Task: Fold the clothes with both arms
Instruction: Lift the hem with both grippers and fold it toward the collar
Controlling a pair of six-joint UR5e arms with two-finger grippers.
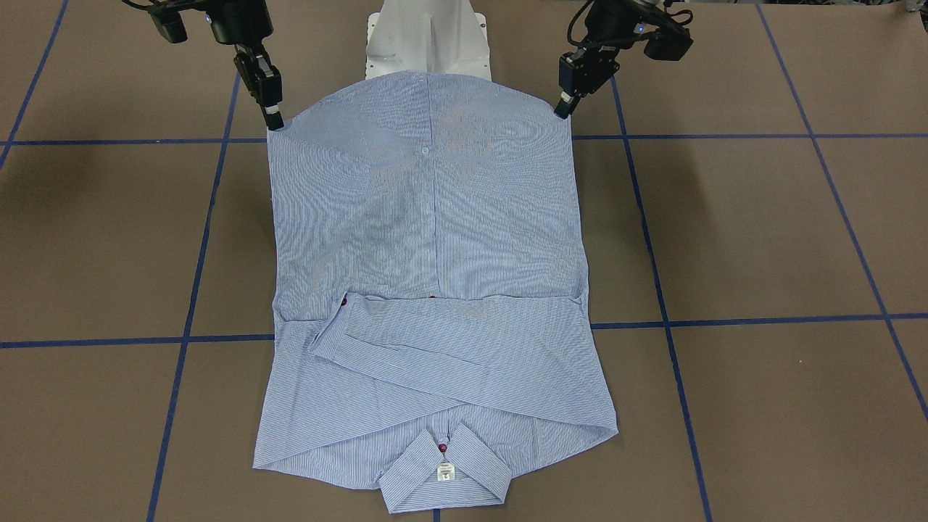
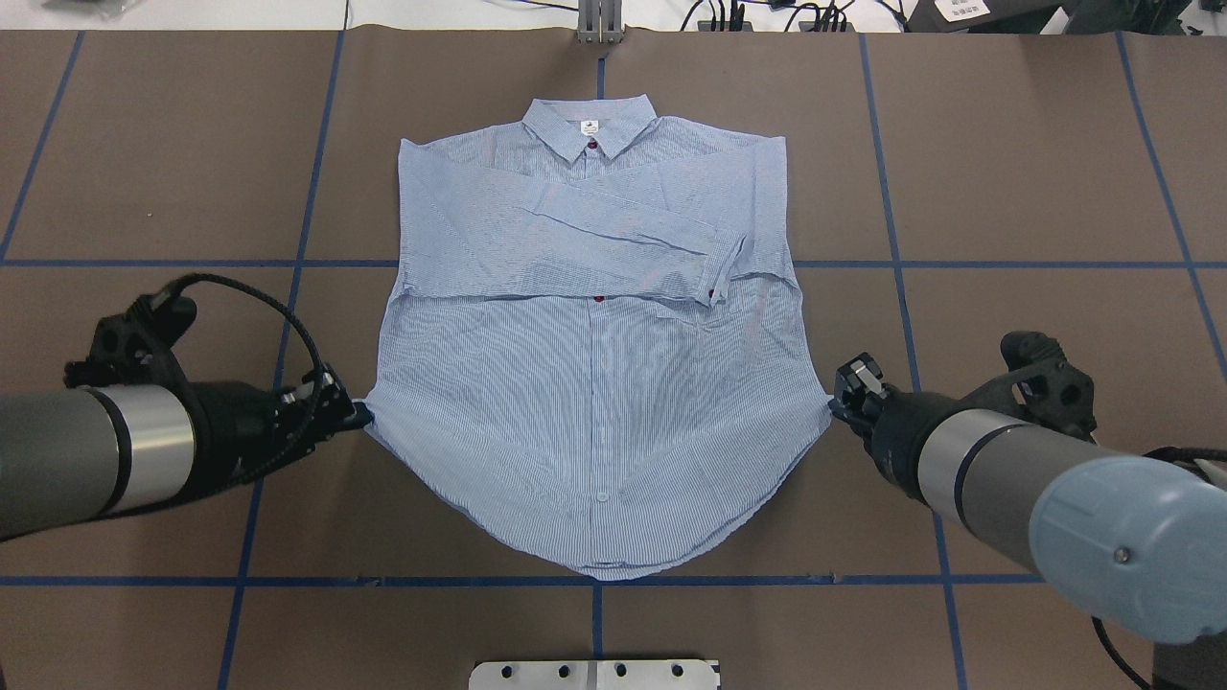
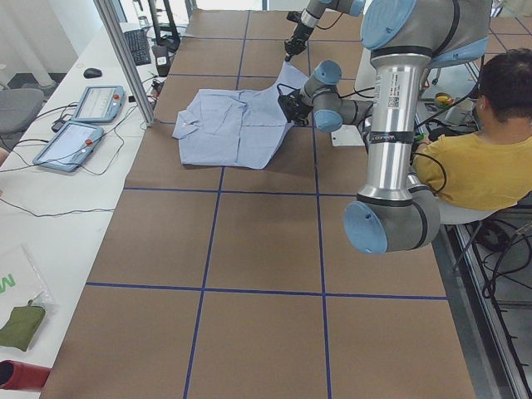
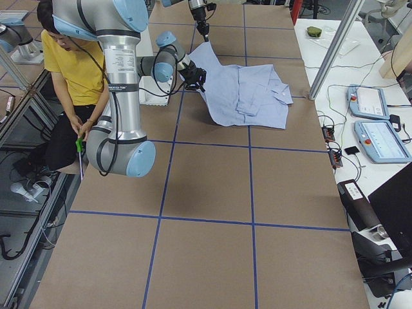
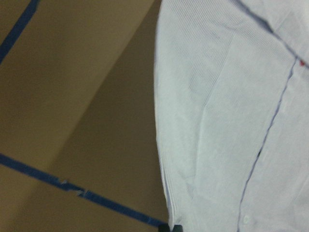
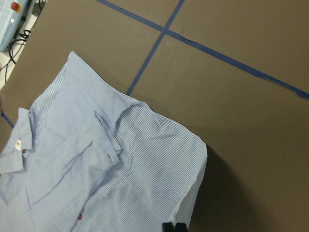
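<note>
- Front view: the shirt (image 1: 428, 217) is laid buttoned side up on the table (image 1: 761, 232), sleeves (image 1: 449, 348) crossed over the chest, collar (image 1: 442, 475) farthest from the robot.
- Overhead view: the hem (image 2: 594, 561) is pinched at its two side corners by the left gripper (image 2: 357, 414) and the right gripper (image 2: 834, 407); both pairs of jaws are closed on cloth.
- Side views: the lower half is shown raised, the collar end resting flat.
- Wrist views: cloth is seen draped clear of the table.
- The hem-to-collar fold is judged in hand; next, both corners must be carried evenly toward the collar.
</note>
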